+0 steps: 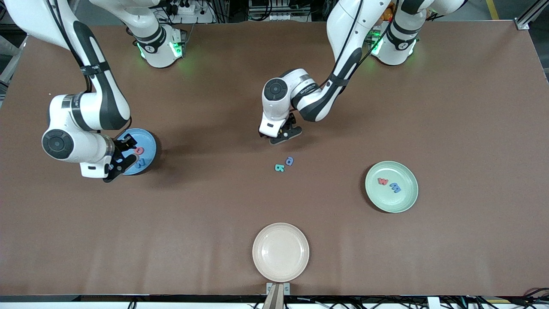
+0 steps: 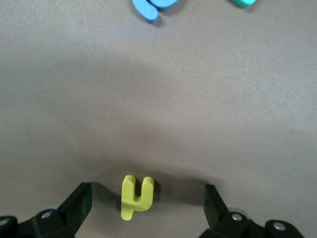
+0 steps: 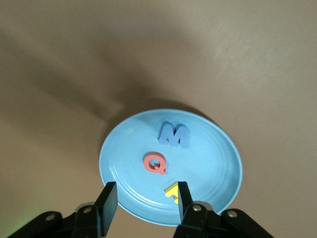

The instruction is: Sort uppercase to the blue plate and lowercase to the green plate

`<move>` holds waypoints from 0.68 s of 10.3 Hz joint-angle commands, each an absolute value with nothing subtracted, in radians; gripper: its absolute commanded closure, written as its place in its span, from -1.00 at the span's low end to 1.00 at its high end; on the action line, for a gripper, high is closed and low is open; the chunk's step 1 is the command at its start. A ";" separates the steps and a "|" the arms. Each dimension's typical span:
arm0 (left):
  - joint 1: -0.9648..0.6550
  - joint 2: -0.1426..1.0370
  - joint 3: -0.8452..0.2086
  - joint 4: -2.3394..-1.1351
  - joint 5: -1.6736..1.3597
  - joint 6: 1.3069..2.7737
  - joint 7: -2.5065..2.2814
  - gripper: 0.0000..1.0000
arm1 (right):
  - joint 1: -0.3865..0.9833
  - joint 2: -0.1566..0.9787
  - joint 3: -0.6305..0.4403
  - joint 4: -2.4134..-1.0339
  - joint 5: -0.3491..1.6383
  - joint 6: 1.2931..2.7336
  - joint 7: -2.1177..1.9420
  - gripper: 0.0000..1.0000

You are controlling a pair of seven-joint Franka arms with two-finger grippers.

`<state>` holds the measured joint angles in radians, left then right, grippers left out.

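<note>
The blue plate holds a blue M, a red Q and a yellow H that one finger partly hides. My right gripper hangs open over this plate's rim with nothing between its fingers. My left gripper is open and low over mid-table. A small yellow hooked letter lies flat between its fingers, untouched. A blue rounded letter and a teal letter lie nearby. The green plate holds a red w and a blue letter.
A cream plate sits near the table's front edge, nearer the front camera than the loose letters. The blue plate is toward the right arm's end of the brown table, the green plate toward the left arm's end.
</note>
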<state>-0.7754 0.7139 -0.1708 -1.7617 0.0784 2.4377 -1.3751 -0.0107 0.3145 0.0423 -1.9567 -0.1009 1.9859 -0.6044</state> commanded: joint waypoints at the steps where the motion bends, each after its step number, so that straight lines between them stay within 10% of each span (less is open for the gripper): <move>1: -0.779 0.680 -0.169 -1.801 0.109 2.454 -1.408 -1.00 | -0.017 0.301 0.074 -1.916 -0.048 1.953 -0.537 -0.15; 2: -0.782 0.680 -0.169 -1.801 0.109 2.454 -1.408 -1.00 | -0.003 0.299 0.077 -1.901 -0.029 1.935 -0.490 -0.15; 3: -0.787 0.678 -0.169 -1.801 0.109 2.453 -1.408 -0.57 | 0.011 0.299 0.092 -1.887 -0.029 1.921 -0.439 -0.15; 4: -0.787 0.678 -0.169 -1.801 0.107 2.453 -1.413 0.48 | 0.014 0.299 0.113 -1.875 -0.028 1.919 -0.396 -0.15; 5: -0.787 0.678 -0.169 -1.801 0.107 2.453 -1.433 0.99 | 0.014 0.299 0.142 -1.871 -0.022 1.921 -0.350 -0.15; 7: -0.795 0.680 -0.167 -1.799 0.107 2.453 -1.453 1.00 | 0.024 0.302 0.158 -1.871 0.059 1.931 -0.292 -0.13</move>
<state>-0.7851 0.6955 -0.1724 -1.7672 0.0785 2.4452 -1.4092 0.0243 0.3133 0.1481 -1.8732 0.0076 1.9382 -0.3316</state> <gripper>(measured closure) 0.573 0.436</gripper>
